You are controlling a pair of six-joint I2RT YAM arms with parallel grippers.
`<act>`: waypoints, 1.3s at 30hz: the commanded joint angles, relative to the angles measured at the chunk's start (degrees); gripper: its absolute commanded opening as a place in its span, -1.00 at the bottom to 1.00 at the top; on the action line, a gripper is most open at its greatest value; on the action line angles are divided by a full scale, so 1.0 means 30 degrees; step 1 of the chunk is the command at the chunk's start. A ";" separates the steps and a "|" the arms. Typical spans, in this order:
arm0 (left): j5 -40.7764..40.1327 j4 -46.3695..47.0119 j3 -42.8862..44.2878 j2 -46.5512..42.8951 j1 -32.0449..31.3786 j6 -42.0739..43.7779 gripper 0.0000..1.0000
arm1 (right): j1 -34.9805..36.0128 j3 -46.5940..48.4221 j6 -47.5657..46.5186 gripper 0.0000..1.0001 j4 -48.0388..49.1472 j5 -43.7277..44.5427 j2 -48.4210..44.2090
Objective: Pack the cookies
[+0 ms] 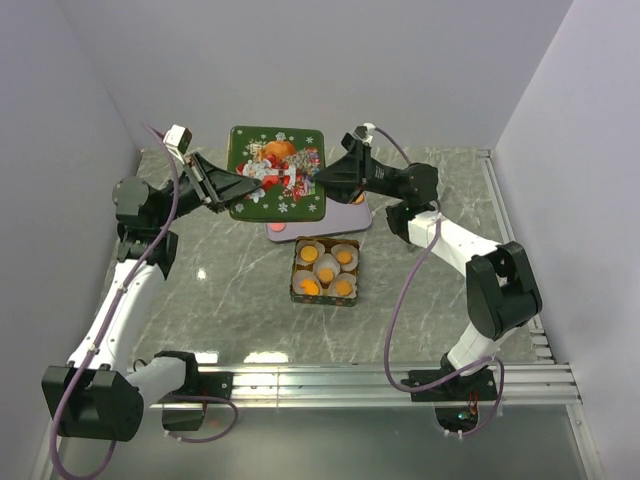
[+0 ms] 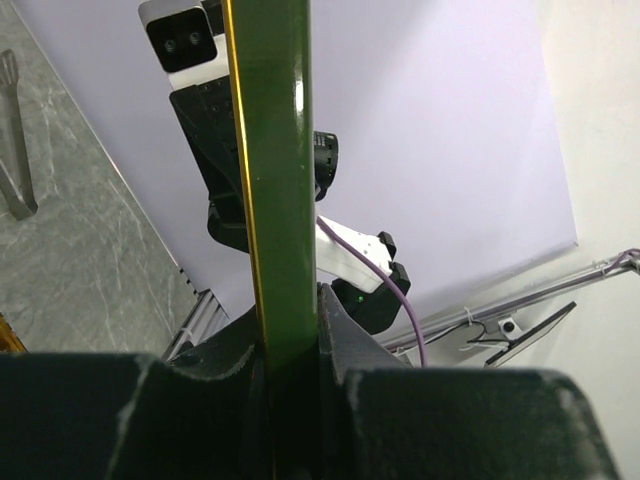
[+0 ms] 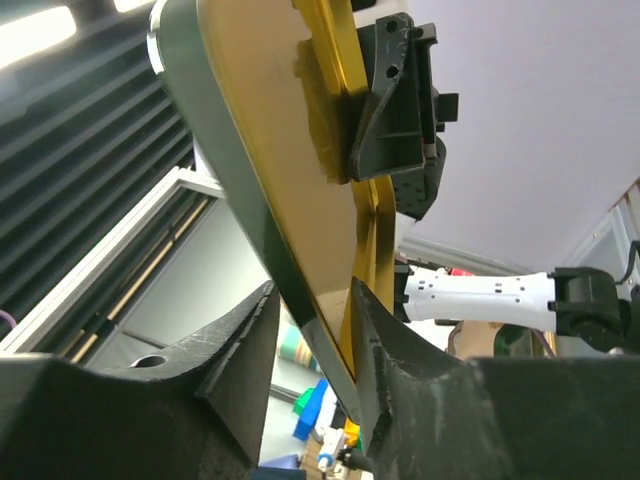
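Cookies: the cookies are orange rounds. They sit in white paper cups inside the tin box.
Box: it stands open on the bench, in the middle, between the two arms.
Lid: the lid is green with a Christmas picture on top. It is up in the air, not touching the bench.
Left hand: the left hand is clenched on the lid's left edge. Its wrist view shows the green rim pinched tight between the two fingers.
Right hand: the right hand is closing on the lid's right edge. Its wrist view shows the edge of the lid between its fingers.
Which way: from the lid, the box lies toward the arm bases, lower down, and a little to the right.
How it lines up: the lid's sides run about the same way as the box's sides, so it looks like it needs little turning.
Next move, I think: the right hand closes on the lid, then the left hand lets go.
Nearer arm: neither; each one is at one side.
Watch out: a pink piece lies on a light purple tray behind the box, half hidden under the lid. I cannot tell if it is a cookie.
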 commanded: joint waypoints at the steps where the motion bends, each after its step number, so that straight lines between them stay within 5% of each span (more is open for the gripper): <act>1: -0.0878 -0.0376 -0.0238 0.0009 -0.0165 0.1368 -0.99 | -0.0062 0.0455 -0.0182 -0.21 0.0111 -0.0350 -0.0847; 13: -0.1670 -0.4327 0.0055 0.0187 -0.1278 0.3770 -0.69 | -0.0091 -0.0216 -0.3931 -0.98 -0.4457 -0.0643 -0.1899; 18: -0.1640 -0.5648 -0.0295 -0.0193 -0.1249 0.4677 0.19 | -0.0354 -0.1242 -0.4283 -1.00 -0.4604 -0.0526 -0.2369; 23: -0.2109 -0.8428 -0.0442 -0.0107 -0.1249 0.6463 0.67 | -0.1144 -0.2090 -0.6122 -1.00 -0.6563 -0.0468 -0.3685; 35: -0.3544 -1.1421 -0.1555 0.0829 -0.1249 0.9539 0.80 | -0.3783 -0.4669 -1.3918 -1.00 -1.7748 0.0176 -0.7729; 39: -0.4305 -1.1714 -0.2169 0.1677 -0.1249 1.0274 0.76 | -0.3783 -0.5986 -1.4713 -1.00 -1.8375 0.0616 -0.8345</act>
